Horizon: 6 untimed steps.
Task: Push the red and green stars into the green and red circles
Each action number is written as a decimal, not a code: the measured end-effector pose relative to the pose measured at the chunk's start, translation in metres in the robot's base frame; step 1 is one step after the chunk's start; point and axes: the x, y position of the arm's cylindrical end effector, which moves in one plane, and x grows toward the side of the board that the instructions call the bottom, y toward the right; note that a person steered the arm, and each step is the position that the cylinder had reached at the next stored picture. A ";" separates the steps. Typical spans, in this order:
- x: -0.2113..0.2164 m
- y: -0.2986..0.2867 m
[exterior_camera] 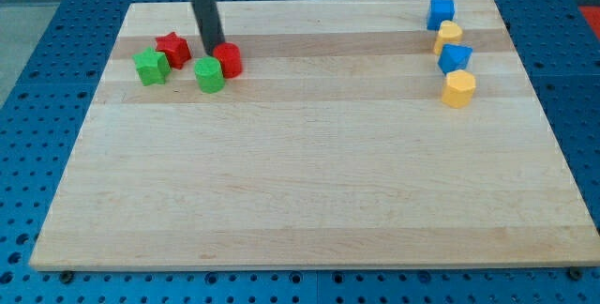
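The red star (172, 49) and the green star (151, 67) sit touching each other at the view's upper left of the wooden board (300, 182). To their right lie the green circle (209, 75) and the red circle (228, 60), touching each other. My tip (213, 52) is down between the red star and the red circle, right against the red circle's left side and just above the green circle. A small gap separates the stars from the circles.
At the view's upper right stands a column of blocks: a blue cube (441, 11), a yellow block (449, 35), a blue block (455, 58) and a yellow hexagon (458, 88).
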 end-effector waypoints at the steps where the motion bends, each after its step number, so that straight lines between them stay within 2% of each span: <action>1: 0.024 0.050; 2: 0.052 0.102; 4: 0.090 0.129; 5: 0.177 0.104; 6: 0.207 -0.003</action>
